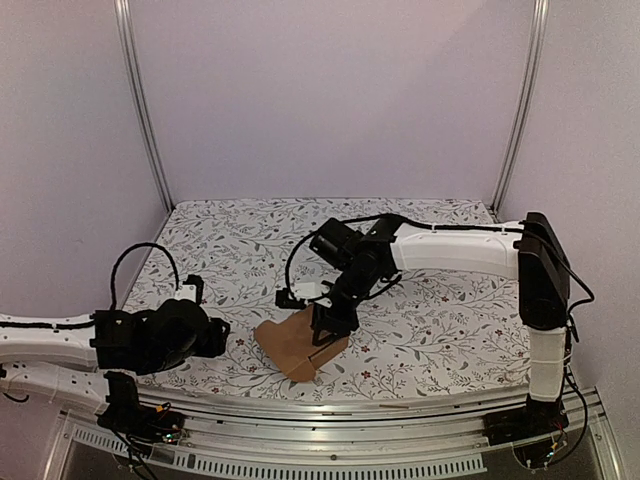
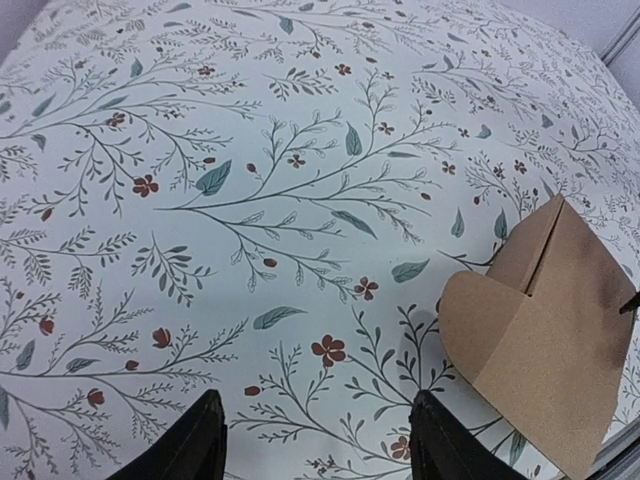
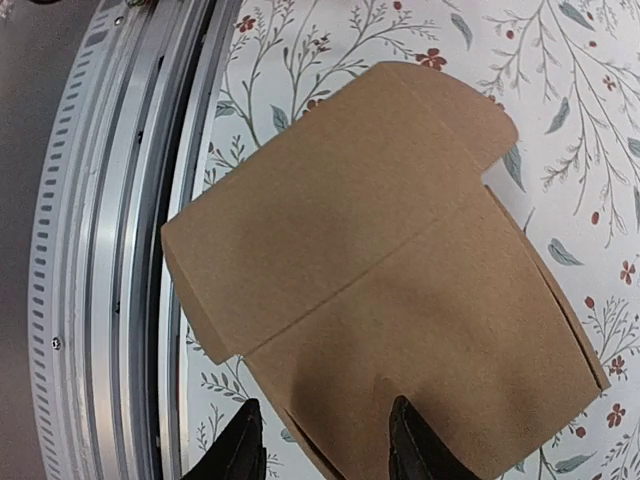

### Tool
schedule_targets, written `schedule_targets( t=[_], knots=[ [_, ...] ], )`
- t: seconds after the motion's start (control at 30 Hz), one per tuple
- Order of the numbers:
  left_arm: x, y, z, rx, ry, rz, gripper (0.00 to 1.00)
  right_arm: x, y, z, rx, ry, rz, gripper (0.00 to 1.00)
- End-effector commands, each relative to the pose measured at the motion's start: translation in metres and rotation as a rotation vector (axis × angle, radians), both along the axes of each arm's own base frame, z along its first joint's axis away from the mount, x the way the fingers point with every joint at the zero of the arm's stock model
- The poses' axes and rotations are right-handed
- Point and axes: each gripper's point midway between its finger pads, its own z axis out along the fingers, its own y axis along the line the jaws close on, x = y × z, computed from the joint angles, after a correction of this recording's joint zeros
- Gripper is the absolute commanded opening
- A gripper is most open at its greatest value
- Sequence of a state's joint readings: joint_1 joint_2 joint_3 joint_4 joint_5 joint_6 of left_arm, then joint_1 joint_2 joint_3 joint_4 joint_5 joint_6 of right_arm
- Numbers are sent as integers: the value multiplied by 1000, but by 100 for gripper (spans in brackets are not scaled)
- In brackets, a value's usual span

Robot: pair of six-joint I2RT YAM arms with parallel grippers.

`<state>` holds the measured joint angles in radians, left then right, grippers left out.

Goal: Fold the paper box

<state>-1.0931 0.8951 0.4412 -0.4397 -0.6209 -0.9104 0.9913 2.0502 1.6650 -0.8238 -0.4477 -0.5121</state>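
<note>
The paper box (image 1: 296,346) is a plain brown flattened carton with a rounded flap, lying on the floral cloth near the table's front edge. My right gripper (image 1: 330,326) hovers over its right part. In the right wrist view the box (image 3: 380,260) fills the middle of the frame. The right gripper (image 3: 325,450) is open, with one finger (image 3: 243,445) beside the box's edge and the other (image 3: 415,440) over its face. I cannot tell whether they touch it. My left gripper (image 1: 216,334) is to the left of the box. In its own view the left gripper (image 2: 320,450) is open and empty, with the box (image 2: 545,330) to its right.
A metal rail (image 3: 110,250) runs along the table's near edge (image 1: 330,408), right beside the box. The floral cloth (image 2: 250,180) covers the table. Pale walls and upright posts (image 1: 140,110) close in the back and sides.
</note>
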Motion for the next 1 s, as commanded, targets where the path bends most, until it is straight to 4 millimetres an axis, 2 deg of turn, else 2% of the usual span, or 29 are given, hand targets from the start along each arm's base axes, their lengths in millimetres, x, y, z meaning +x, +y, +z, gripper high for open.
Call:
schedule_targets(
  t=[0.0,0.23,0.37,0.63,0.7,0.83,0.97],
  knots=[
    [-1,14,2,5,-15,35,62,-8,12,9,-2,-148,116,44],
    [-4,21,4,-43,-34,44,61,0,26,15,23,-155,105,43],
    [-4,23,6,-42,-44,51,61,-8,25,7,5,-117,170,47],
    [-4,22,4,-37,-39,47,61,-12,11,-53,-174,-32,208,48],
    [-4,22,3,-37,-38,46,61,-12,9,-57,-188,-27,203,48],
    [-4,23,4,-39,-42,47,61,-10,10,-45,-168,-36,193,47],
    [-3,23,8,-45,-52,48,61,-9,11,-4,-86,-56,176,47]
  ],
)
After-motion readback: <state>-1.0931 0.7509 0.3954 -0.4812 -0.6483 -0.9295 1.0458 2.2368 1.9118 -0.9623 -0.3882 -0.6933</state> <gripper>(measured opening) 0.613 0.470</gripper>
